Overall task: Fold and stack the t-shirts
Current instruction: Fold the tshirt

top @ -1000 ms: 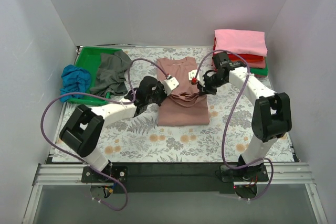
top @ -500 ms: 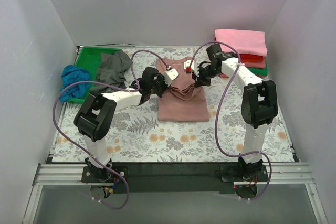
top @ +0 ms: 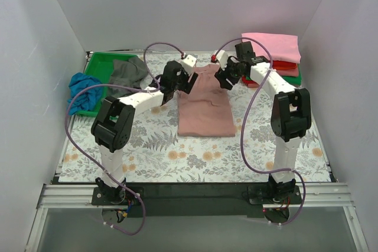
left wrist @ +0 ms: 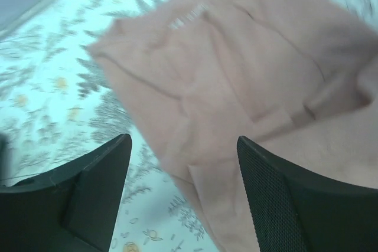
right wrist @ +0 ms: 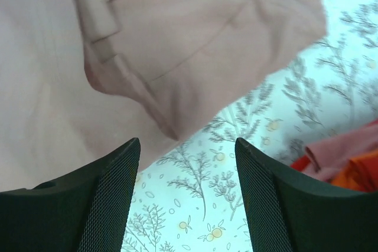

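A dusty-pink t-shirt [top: 204, 105] lies folded lengthwise in the middle of the floral cloth. Over its far left corner my left gripper [top: 190, 82] hovers open. In the left wrist view the pink t-shirt [left wrist: 236, 75] lies loose below my left gripper [left wrist: 183, 196], with nothing between the fingers [left wrist: 88, 193]. My right gripper [top: 222, 81] is open over the far right corner. The right wrist view shows the shirt's folded edge [right wrist: 147, 57] below and left of my right gripper [right wrist: 186, 199]. Folded t-shirts form a stack [top: 271, 51] at the back right, pink on top.
A green tray [top: 100, 63] at the back left holds a crumpled grey tee [top: 127, 72]. A blue tee [top: 82, 90] hangs over its left rim. The stack's red and pink edge [right wrist: 348, 157] is close to the right of my right gripper. White walls enclose the table.
Both grippers carried the pink shirt's edge toward the far end, then opened and let it go. The shirt now lies flat, free of both.
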Robot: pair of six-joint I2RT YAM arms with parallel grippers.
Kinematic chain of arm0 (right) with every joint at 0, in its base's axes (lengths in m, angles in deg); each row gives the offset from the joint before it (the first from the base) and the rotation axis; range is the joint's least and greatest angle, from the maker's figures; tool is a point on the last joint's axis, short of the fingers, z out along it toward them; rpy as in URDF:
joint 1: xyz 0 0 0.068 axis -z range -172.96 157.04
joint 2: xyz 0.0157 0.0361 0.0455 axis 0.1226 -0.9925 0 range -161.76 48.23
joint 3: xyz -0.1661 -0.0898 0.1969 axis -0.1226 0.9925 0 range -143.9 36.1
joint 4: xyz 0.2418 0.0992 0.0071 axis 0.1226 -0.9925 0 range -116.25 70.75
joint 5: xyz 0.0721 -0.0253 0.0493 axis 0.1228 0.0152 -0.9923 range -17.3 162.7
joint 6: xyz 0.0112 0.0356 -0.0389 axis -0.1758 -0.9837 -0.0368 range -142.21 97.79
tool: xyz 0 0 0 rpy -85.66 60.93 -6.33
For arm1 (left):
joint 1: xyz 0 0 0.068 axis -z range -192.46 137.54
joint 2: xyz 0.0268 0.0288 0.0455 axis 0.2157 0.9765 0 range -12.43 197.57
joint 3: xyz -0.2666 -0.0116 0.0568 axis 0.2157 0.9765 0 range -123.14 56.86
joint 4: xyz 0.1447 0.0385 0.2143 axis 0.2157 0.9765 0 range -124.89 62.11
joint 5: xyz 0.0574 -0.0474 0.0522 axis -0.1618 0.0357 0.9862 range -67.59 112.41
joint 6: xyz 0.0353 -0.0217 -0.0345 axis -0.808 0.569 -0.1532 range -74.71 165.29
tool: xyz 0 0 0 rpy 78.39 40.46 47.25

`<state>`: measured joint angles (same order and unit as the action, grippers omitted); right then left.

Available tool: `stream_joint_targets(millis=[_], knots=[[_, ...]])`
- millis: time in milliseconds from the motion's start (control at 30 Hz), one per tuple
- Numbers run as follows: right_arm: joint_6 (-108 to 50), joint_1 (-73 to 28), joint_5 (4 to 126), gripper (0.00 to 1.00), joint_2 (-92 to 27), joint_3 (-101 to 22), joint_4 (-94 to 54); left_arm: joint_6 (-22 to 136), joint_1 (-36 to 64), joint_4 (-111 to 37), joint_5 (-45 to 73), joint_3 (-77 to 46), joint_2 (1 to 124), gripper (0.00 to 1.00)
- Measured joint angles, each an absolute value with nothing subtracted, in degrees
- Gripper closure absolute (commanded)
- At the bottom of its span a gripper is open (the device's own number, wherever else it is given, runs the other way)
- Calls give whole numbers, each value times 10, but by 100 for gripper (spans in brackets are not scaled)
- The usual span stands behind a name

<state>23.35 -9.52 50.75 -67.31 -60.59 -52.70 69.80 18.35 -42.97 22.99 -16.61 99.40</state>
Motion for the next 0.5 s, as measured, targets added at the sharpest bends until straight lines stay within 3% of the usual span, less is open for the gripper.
stream_joint_targets(millis=[267, 500], knots=[[145, -87, 494, 32, -598, -560, -485, 813, 163, -323, 282, -233, 919, 29], [112, -72, 411, 31, -486, -346, -509, 997, 163, -238, 175, -44, 724, 30]])
